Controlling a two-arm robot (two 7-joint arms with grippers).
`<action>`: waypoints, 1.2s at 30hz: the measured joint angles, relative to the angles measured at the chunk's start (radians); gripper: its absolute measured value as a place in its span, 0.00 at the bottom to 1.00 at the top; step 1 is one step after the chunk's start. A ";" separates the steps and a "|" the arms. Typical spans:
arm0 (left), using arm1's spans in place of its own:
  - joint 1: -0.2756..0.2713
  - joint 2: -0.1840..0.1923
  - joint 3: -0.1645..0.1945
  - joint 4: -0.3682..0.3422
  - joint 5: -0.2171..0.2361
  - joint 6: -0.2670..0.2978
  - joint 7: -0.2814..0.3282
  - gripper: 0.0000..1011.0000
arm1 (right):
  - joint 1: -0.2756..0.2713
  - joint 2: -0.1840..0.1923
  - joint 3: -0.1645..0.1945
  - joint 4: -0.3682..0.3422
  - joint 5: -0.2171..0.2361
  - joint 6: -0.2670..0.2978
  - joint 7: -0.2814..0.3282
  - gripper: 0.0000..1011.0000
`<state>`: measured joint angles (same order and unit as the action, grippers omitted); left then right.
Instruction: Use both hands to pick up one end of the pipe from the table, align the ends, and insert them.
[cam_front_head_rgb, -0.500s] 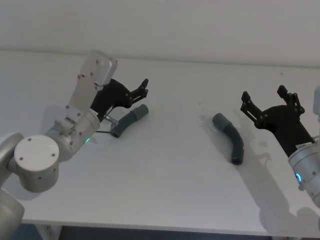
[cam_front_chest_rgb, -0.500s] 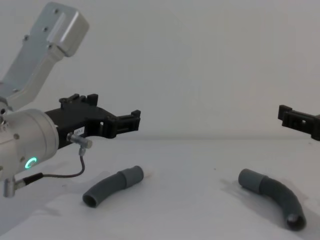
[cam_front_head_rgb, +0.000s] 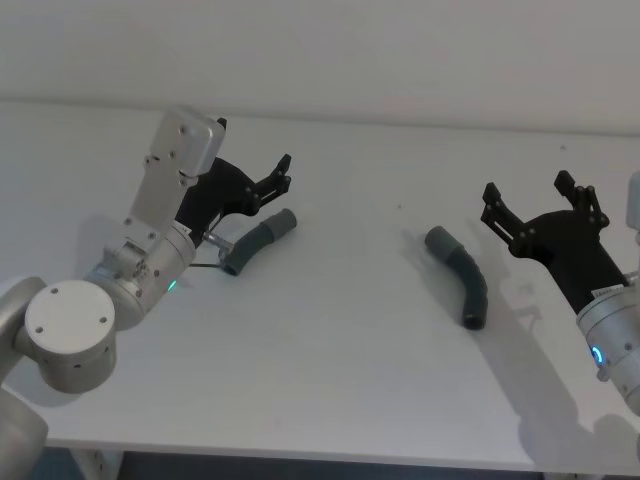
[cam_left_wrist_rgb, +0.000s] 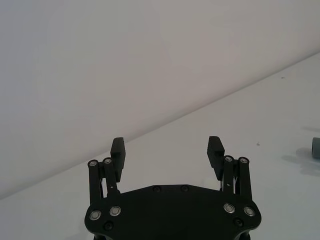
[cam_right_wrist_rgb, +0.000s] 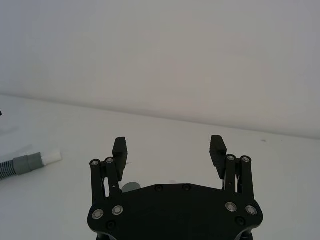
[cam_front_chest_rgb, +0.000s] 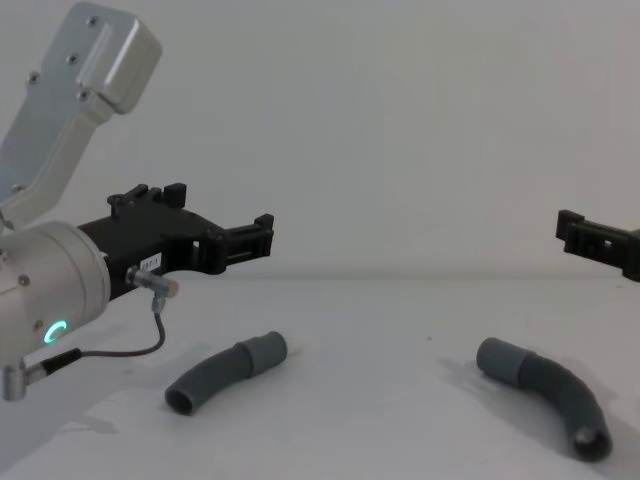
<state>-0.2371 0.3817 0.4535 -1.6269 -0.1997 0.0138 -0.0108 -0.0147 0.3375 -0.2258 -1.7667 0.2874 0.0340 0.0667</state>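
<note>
Here, left hand (cam_front_head_rgb: 285, 175) open above left pipe piece (cam_front_head_rgb: 258, 241), right hand (cam_front_head_rgb: 530, 190) open beside right pipe piece (cam_front_head_rgb: 462, 275), label (cam_front_chest_rgb: 148, 262) illegible.

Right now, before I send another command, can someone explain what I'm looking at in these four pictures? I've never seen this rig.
This is a robot with two arms, each ending in a black two-fingered gripper. The head view looks down on the white table. The chest view looks across it from lower down. Each wrist view looks out along one gripper's own fingers.

Two short curved grey hose pieces lie on the table, well apart: the left hose piece and the right hose piece. Each has a smooth cuff at its end farther from the robot.

The left gripper hangs in the air close to the left hose piece. The right gripper is in the air to the right of the right hose piece. Both are open and hold nothing.
</note>
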 joint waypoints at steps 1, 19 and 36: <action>0.000 0.000 0.000 0.000 0.000 0.000 0.000 0.99 | 0.000 0.000 0.000 0.000 0.000 0.000 0.000 0.99; 0.000 0.000 0.001 0.000 0.000 0.000 0.000 0.99 | 0.000 0.000 0.000 0.000 0.000 0.000 0.000 0.99; 0.002 0.015 -0.002 -0.039 -0.015 0.127 -0.023 0.99 | 0.000 0.000 0.000 0.000 0.000 0.000 0.000 0.99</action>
<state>-0.2350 0.3966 0.4515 -1.6662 -0.2148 0.1412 -0.0339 -0.0146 0.3375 -0.2259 -1.7667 0.2874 0.0340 0.0668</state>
